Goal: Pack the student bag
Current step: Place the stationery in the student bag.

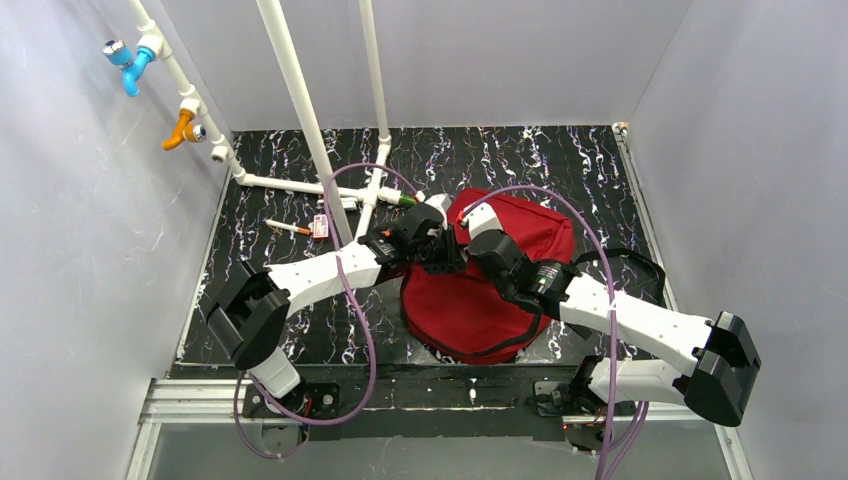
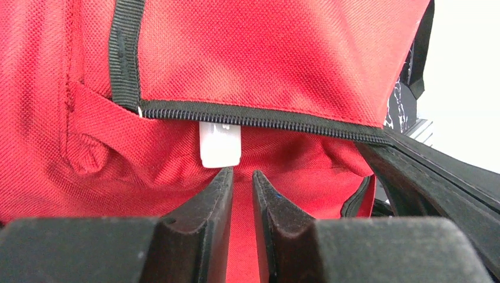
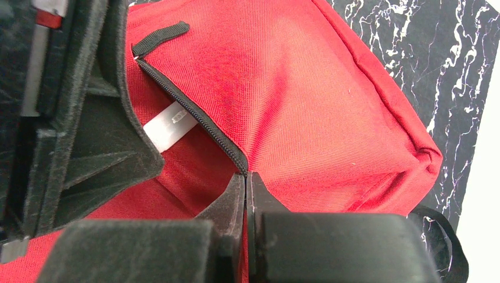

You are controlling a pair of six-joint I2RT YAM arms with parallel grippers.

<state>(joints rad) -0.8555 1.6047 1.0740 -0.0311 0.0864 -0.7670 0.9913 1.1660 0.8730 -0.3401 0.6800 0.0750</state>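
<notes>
Black fingers of the left gripper (image 2: 242, 177) stand a little apart and grasp nothing, just under the white pull tab (image 2: 220, 144) of the zipper (image 2: 283, 121). On the other side the right gripper (image 3: 245, 180) is pinched together on the black zipper edge of the student bag (image 1: 525, 230). It lies on the dark marbled table (image 1: 280, 190), near the middle, between both arms.

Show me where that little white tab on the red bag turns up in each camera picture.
Top view: not visible; the robot arms cover that spot on the red bag.
Left wrist: white tab at the middle, under the black zipper, just above the left gripper.
Right wrist: left of middle, under the same zipper.
Shared landmark: the red bag.
</notes>
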